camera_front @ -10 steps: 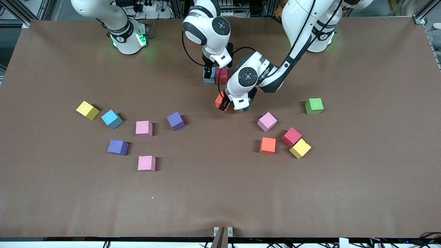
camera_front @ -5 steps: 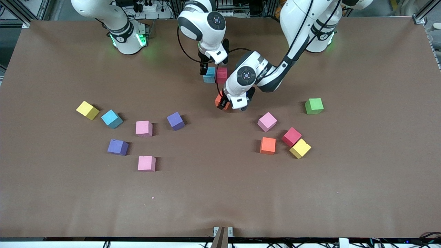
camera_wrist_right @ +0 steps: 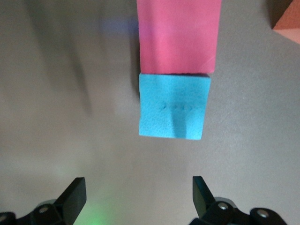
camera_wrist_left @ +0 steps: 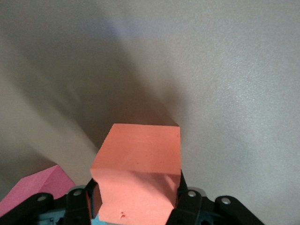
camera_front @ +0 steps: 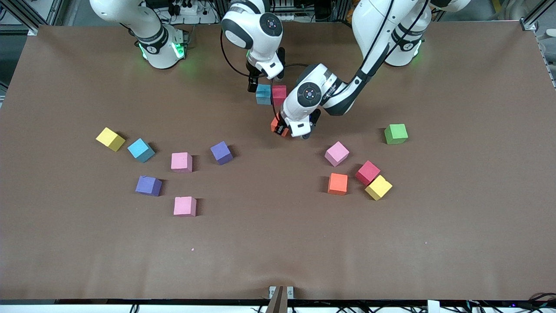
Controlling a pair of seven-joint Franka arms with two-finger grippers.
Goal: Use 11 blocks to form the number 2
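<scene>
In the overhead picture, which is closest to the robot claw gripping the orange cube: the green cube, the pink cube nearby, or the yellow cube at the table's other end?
From the left gripper, shut on the orange cube:
1. Pink cube, nearer the camera, toward the left arm's end.
2. Green cube, farther toward the left arm's end.
3. Yellow cube, toward the right arm's end.

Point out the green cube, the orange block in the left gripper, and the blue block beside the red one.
green cube [camera_front: 395, 133]: front view, top face.
orange block [camera_wrist_left: 138, 157]: left wrist view, upper face.
blue block [camera_wrist_right: 174, 106]: right wrist view, top face.
</scene>
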